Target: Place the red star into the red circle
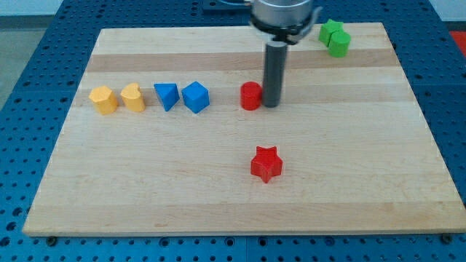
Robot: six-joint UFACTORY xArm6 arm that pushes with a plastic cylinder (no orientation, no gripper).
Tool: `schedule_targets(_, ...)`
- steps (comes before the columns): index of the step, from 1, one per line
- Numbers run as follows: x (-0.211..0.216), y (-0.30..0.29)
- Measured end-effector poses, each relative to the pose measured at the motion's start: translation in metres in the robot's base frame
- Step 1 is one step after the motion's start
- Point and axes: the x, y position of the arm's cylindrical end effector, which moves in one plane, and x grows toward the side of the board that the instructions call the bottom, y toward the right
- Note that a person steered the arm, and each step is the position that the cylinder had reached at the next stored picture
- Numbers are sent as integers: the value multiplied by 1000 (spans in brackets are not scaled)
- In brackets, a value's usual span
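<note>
The pale wooden board (240, 204) fills most of the view, lying on a blue perforated table (22, 109) that shows around its edges. No container stands on the board; every block lies directly on the wood.

The dark straight rod (273, 69) comes down from the view's top, and my tip (271, 105) rests on the board just at the view's right of the red cylinder block (250, 95) — touching it or nearly so; the picture does not settle which. There is no pincer on this arm, only the rod, so nothing is spread or pressed together.

The red star block (266, 163) lies well below the tip, toward the view's bottom, apart from both the tip and the red cylinder.

To the view's left of the cylinder runs a row: a blue cube-like block (196, 97), a blue wedge-shaped block (167, 95), then two yellow blocks — one heart-like (133, 96), one roughly pentagonal (103, 100).

At the view's top right, two green blocks (334, 37) sit touching each other.
</note>
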Motion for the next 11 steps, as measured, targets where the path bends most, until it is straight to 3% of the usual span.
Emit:
schedule_targets(1, 0, -22)
schedule_targets(3, -22, 17)
schedule_targets(4, 6, 6)
schedule_targets(6, 57, -92)
schedule_targets(7, 105, -117)
schedule_targets(8, 147, -99)
schedule_targets(9, 162, -33)
schedule_targets(10, 135, 25)
schedule_targets(11, 70, 54)
